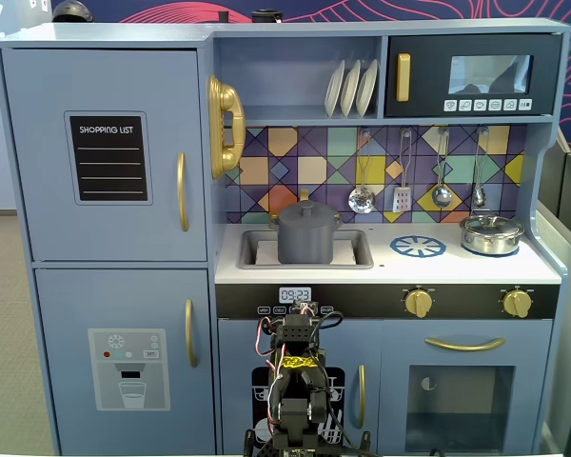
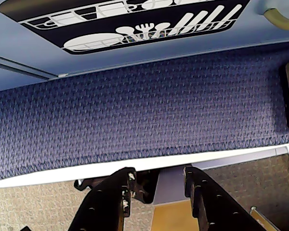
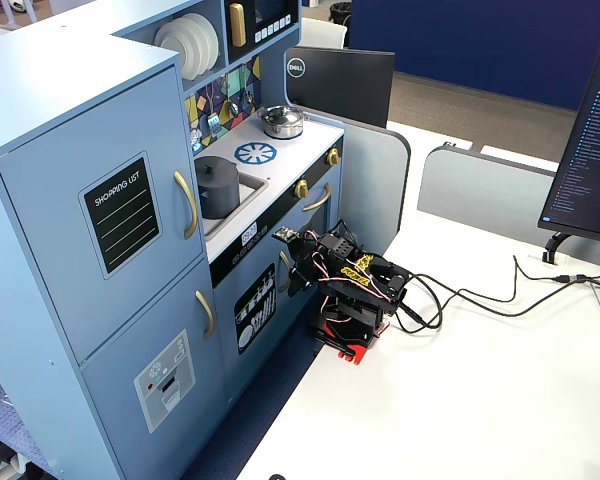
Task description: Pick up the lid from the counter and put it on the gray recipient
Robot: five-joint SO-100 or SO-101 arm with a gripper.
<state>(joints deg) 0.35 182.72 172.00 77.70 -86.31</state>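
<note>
The matte dark-gray lid [image 1: 307,212] with its small knob sits on top of the gray recipient [image 1: 307,243], which stands in the sink recess of the pale counter [image 1: 457,268]. Both also show in the other fixed view, the lid [image 3: 214,165] on the pot [image 3: 218,192]. My gripper [image 2: 159,174] is open and empty. It is folded low at the table edge in front of the toy kitchen's lower doors [image 3: 296,270], well below the counter. Between its fingers I see the table edge and the floor.
A shiny silver pot [image 1: 491,233] with its own lid stands at the counter's right, next to the blue burner print [image 1: 418,247]. Utensils hang on the tiled back wall above. A monitor [image 3: 588,150] and cables [image 3: 480,300] are on the white table behind the arm.
</note>
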